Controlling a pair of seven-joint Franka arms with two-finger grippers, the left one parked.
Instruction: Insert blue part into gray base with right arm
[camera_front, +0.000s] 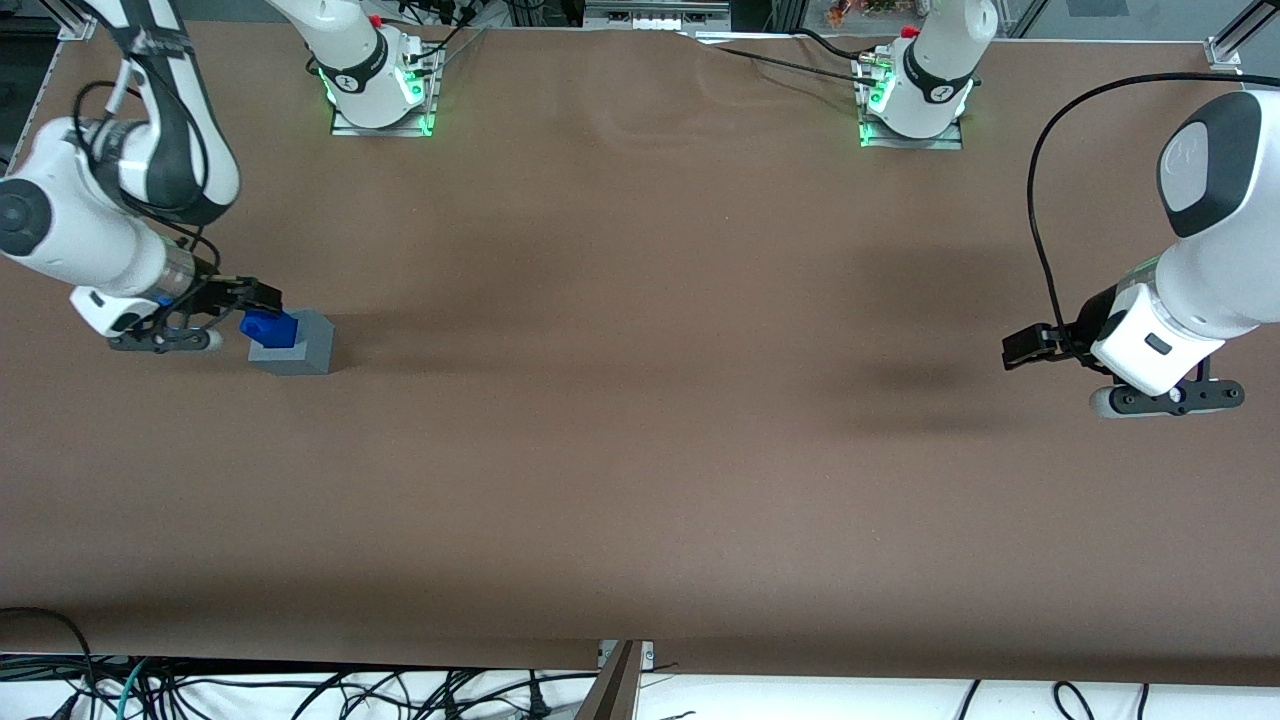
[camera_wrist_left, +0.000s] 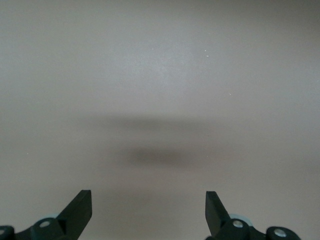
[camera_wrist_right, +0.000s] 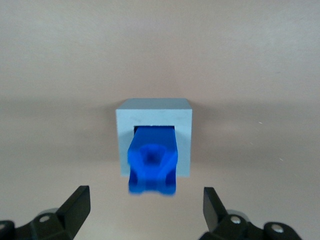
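The gray base (camera_front: 300, 347) is a matte gray cube on the table at the working arm's end. The blue part (camera_front: 268, 328) sits in its socket and sticks out toward my gripper. In the right wrist view the blue part (camera_wrist_right: 152, 160) stands in the square socket of the gray base (camera_wrist_right: 185, 132), its notched end facing the camera. My right gripper (camera_front: 240, 298) hangs above the blue part, nearer the front camera than the base. Its fingers (camera_wrist_right: 75, 205) stand wide apart and hold nothing; the gripper (camera_wrist_right: 145, 205) is clear of the part.
Brown table surface (camera_front: 640, 400) all around. The two arm bases (camera_front: 380, 90) stand at the table's back edge. Cables lie below the front edge (camera_front: 300, 690).
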